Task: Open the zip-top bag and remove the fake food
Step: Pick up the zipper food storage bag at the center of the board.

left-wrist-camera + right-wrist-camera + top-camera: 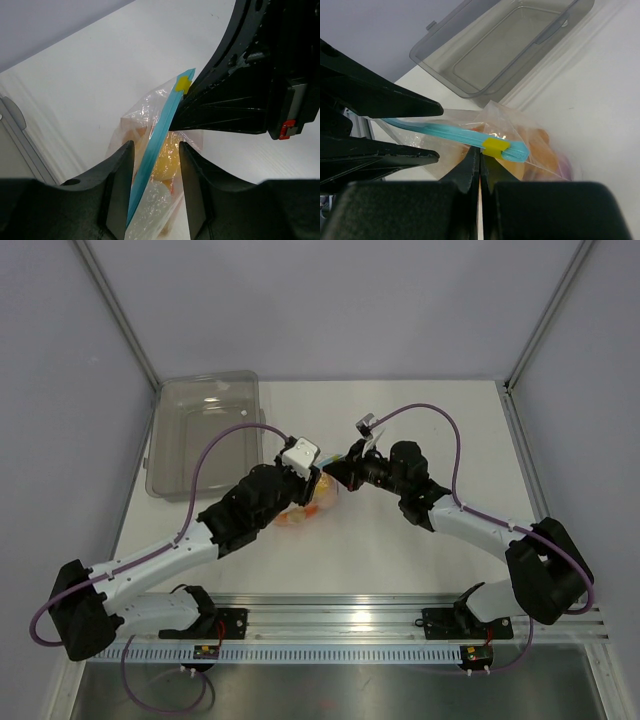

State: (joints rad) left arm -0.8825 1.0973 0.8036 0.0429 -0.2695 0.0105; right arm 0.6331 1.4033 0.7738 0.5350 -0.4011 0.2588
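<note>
One zip-top bag (465,122), one grey tray (200,445), and two pincers: left pincer (156,147), right pincer (480,155).

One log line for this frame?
left gripper open astride zip strip | right gripper shut on zip-top bag by slider | fake food inside

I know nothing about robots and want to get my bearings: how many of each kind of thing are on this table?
Robot arms: 2, with left gripper and right gripper
Zip-top bag: 1
Yellow slider: 1
Grey tray: 1
Fake food inside bag: cannot count
Total: 5, food aside
</note>
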